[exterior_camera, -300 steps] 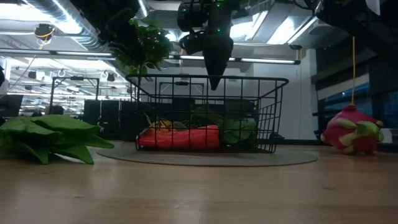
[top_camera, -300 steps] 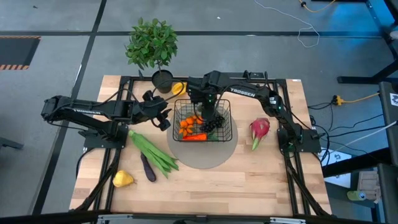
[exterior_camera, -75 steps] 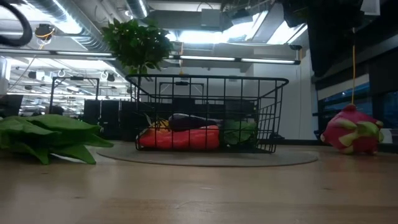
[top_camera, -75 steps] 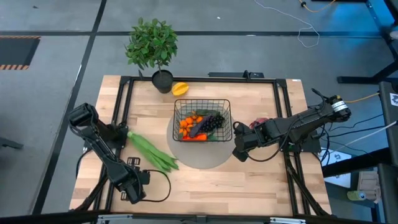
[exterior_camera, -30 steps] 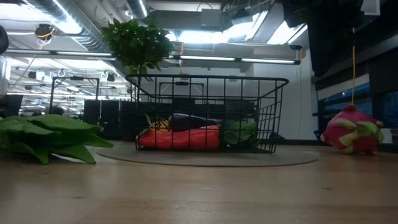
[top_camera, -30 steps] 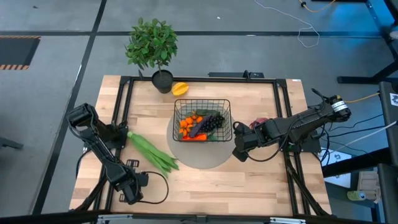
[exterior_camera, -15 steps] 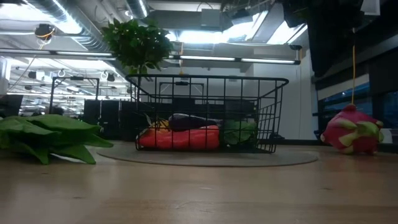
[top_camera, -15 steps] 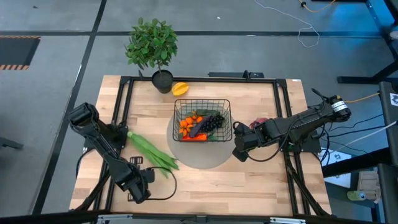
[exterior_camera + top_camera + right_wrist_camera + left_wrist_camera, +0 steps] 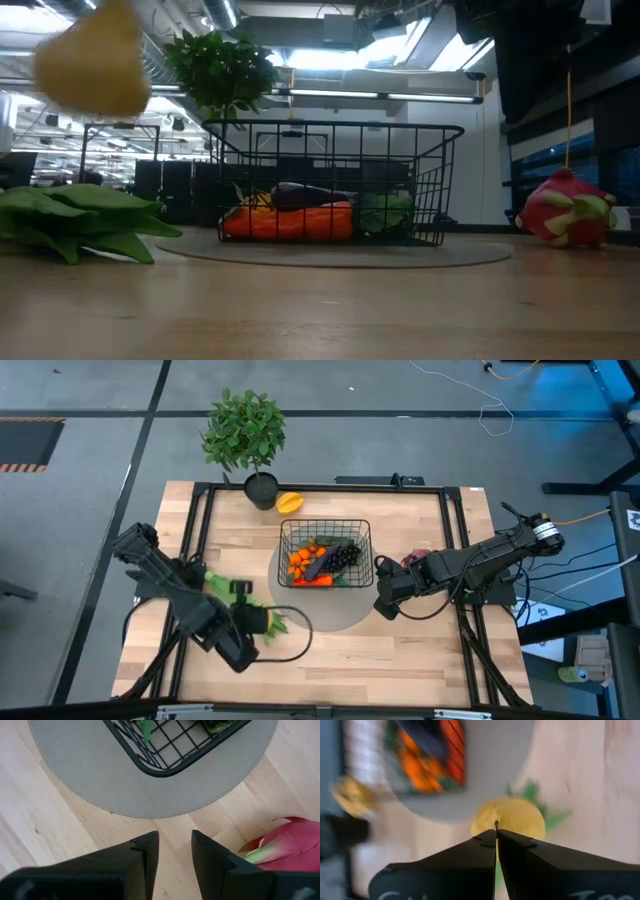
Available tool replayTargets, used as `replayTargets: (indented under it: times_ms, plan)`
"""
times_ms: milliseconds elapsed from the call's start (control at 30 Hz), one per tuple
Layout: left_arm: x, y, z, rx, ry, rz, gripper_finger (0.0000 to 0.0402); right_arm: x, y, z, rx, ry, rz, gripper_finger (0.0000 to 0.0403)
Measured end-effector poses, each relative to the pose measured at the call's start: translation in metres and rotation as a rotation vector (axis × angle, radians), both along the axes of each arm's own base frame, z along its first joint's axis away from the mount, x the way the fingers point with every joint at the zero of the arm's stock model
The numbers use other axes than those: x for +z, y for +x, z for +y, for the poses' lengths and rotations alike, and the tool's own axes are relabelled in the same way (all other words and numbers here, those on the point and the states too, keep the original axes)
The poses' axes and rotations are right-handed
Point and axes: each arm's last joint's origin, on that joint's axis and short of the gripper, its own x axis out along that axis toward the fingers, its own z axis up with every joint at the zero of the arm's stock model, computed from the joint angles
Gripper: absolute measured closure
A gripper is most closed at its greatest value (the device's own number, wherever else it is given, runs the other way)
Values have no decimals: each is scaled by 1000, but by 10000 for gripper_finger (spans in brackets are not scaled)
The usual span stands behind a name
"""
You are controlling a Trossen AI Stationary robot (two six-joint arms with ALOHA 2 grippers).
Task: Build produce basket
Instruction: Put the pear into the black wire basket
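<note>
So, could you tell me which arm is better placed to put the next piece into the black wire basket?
Left: its claw already holds the yellow pear aloft; the right claw holds nothing.

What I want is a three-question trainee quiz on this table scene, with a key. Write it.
1. True or false: the left tool is empty.
2. Which of these lies outside the small rectangular black wire-mesh basket? A) purple eggplant B) spiky pink dragon fruit C) dark grapes
3. Fill in: the right tool, above the wooden table beside the dragon fruit, is ___ (open or shut).

Key:
1. False. It is shut on the yellow toy pear, which hangs in the air clear of the table.
2. B. It lies on the table, apart from the basket.
3. Open, with nothing between its fingers.
</note>
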Motion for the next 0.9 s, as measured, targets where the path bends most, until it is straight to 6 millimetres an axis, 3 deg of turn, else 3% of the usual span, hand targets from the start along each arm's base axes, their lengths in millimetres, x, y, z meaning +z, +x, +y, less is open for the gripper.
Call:
replayTargets:
  times_ms: [200,367,633,900]
  plan:
    - [56,24,31,-64,169,-193,401,0,0,0,1,0,0,299]
    - [80,43,71,-25,278,-245,402,0,0,0,1,0,0,299]
    - [73,70,130,68,260,-193,397,0,0,0,24,-8,4,299]
    - [56,92,165,117,214,-187,334,0,0,0,22,-7,4,299]
